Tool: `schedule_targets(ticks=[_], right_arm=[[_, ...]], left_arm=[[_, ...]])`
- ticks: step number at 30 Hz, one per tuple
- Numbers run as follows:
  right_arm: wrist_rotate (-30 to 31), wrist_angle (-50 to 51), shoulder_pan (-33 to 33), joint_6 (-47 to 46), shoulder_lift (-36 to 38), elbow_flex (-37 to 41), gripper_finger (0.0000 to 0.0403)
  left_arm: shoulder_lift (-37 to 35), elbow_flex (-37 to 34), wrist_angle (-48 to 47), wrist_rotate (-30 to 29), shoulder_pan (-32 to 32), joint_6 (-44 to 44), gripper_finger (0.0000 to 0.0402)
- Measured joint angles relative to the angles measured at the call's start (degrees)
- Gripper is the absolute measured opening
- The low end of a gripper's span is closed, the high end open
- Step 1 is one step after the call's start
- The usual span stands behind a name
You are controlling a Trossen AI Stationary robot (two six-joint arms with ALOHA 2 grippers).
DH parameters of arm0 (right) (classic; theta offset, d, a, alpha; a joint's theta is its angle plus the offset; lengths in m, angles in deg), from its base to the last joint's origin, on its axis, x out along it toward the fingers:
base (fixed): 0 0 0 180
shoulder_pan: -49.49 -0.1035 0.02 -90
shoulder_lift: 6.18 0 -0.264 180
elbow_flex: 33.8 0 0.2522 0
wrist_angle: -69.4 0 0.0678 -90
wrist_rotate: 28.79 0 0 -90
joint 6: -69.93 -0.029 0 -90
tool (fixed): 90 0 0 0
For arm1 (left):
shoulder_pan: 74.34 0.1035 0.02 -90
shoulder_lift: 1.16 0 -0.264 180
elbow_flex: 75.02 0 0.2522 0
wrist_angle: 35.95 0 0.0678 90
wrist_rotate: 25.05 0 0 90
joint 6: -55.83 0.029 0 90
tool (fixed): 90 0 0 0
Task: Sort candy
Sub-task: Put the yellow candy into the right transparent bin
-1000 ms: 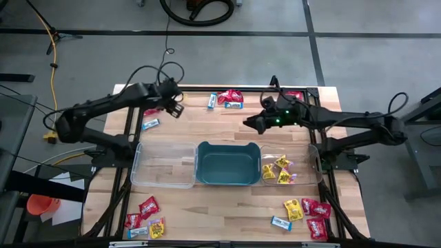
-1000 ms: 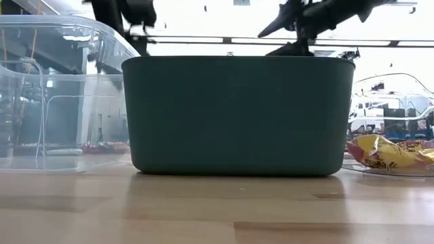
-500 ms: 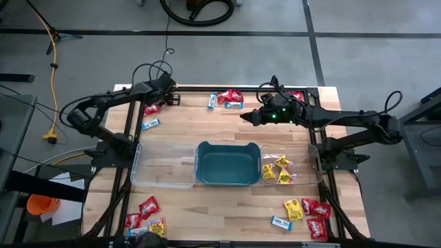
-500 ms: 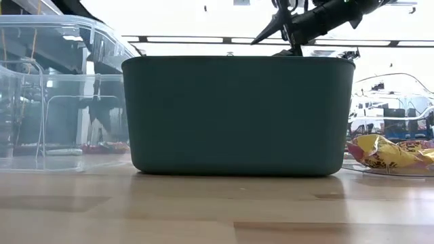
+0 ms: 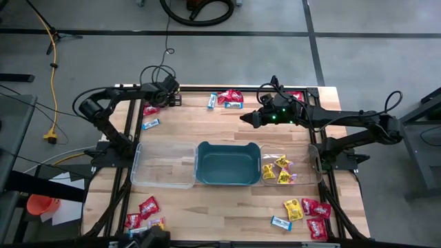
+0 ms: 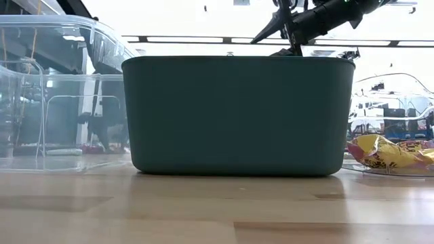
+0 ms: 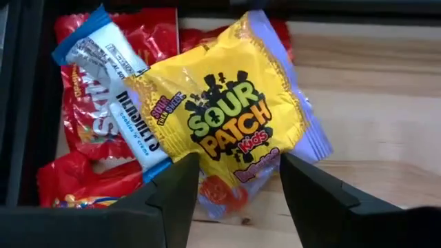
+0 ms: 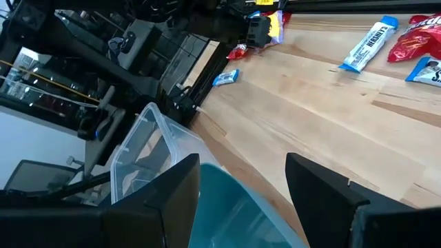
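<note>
my left end effector (image 7: 233,180) sits at the upper left of the wooden surface (image 5: 227,127), fingers apart around the bright yellow candy packet (image 7: 227,114). my right end effector (image 5: 244,116), upper middle, is open and holds nothing.

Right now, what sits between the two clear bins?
The teal tub sits between the left clear bin and the right clear bin, seen from above.

Yellow candy packet (image 7: 227,117), black and green lettering, purple edge. White bar (image 7: 114,89) with blue ends. Red packets (image 7: 86,138) glossy. Tub (image 5: 227,163) teal. Bins (image 5: 164,164) clear. Tabletop (image 5: 227,124) pale wood grain.
</note>
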Motion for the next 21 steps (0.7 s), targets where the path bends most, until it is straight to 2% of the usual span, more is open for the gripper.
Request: schedule_targets(ticks=[3, 7, 8, 12, 16, 21], right_arm=[[0.0, 0.02, 0.0, 0.66, 0.0, 0.0, 0.021], [-1.19, 0.02, 0.0, 1.29, 0.0, 0.0, 0.021], [-1.64, 0.02, 0.0, 1.29, 0.0, 0.0, 0.021], [-4.39, 0.02, 0.0, 2.34, 0.06, -0.02, 0.021], [-9.47, -1.06, 0.0, 3.59, 1.12, -0.02, 0.021], [-12.76, -2.44, -0.02, 4.18, 5.44, -0.07, 0.021]], left_arm=[[-0.19, 0.05, 1.08, 0.34, -0.21, 0.79, 0.0145], [-1.67, 0.05, 1.35, 2.04, -0.21, 2.72, 0.0034], [-2.41, 0.05, 1.29, 2.84, -0.21, 3.56, 0.0018], [-7.43, 0.08, 0.35, 3.34, -0.21, 6.18, 0.0005], [-16.58, 0.06, 0.62, 6.22, -0.91, 9.68, 0.0001], [-29.15, 0.14, 1.61, 13.24, -8.55, 12.19, 0.0]])
